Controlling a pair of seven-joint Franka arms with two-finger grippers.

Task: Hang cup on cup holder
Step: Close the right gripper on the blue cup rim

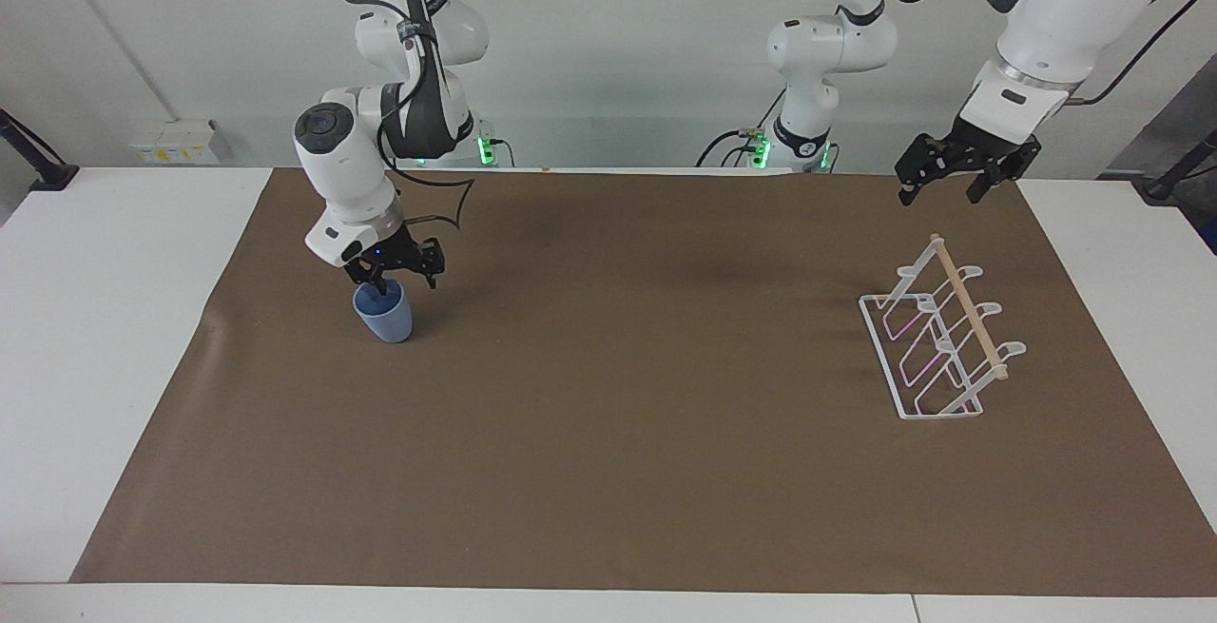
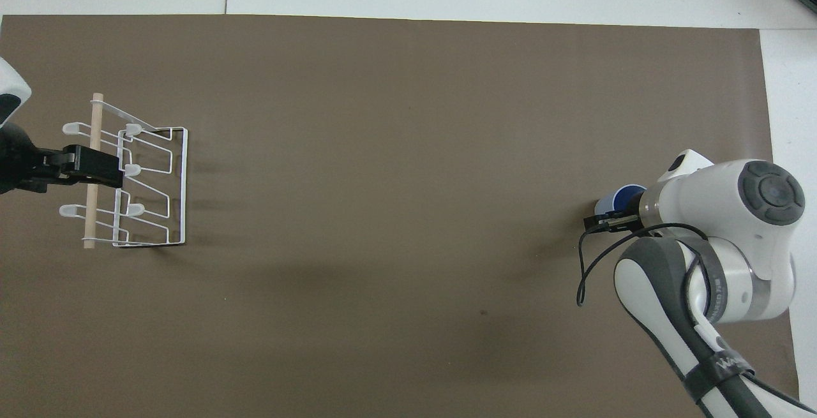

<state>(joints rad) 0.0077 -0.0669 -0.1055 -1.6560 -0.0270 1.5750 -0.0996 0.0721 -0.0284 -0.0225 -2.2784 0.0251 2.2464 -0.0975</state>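
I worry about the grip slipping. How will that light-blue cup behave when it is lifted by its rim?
The cup looks like thin, smooth plastic, so probably light. Its tapered wall may slip in a pinch. Standing on its narrow base, it could tip if the right gripper at its rim nudges it sideways.

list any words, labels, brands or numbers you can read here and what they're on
No text can be read in full.
Right arm: white lettering on its dark band in the overhead view, too blurred to read.
Wall plate: small yellow stickers, too small to read.
Cup, cup holder, brown mat: no markings visible.
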